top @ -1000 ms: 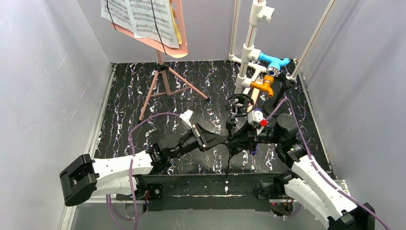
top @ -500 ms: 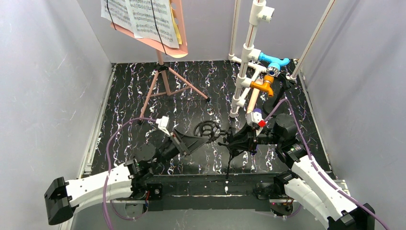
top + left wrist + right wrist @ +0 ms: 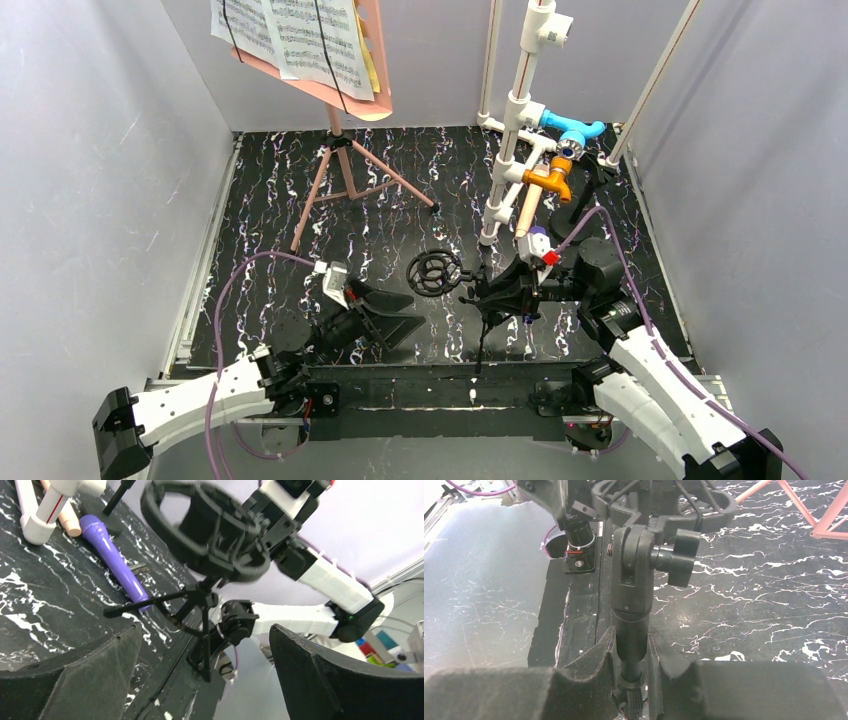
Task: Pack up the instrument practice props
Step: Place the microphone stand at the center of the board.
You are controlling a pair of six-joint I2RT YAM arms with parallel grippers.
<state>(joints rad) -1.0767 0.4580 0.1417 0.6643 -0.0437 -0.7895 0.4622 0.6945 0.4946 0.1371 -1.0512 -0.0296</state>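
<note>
A small black tripod with a ring mount (image 3: 433, 270) hangs well above the mat. My right gripper (image 3: 497, 292) is shut on its stem (image 3: 630, 630), and its ring (image 3: 659, 500) points toward the left arm. My left gripper (image 3: 385, 315) stands open and empty, just short of the ring (image 3: 210, 530) and tripod legs (image 3: 200, 610). The purple microphone (image 3: 112, 560) and beige microphone (image 3: 67, 522) lie on the mat by the pipe foot. At the back left stands the pink sheet-music holder (image 3: 345, 165) with printed music pages (image 3: 300, 40).
The white pipe frame (image 3: 520, 110) with blue and orange fittings rises at the back right. Another black stand (image 3: 585, 195) sits beside it. Grey walls close in the black marbled mat (image 3: 270, 230) on three sides. The pink stand's legs (image 3: 819, 505) spread over the back left.
My left gripper has opened, let go of the tripod's ring and drawn back toward the near left. The ring swung from upright to pointing left. The right gripper kept its hold.
</note>
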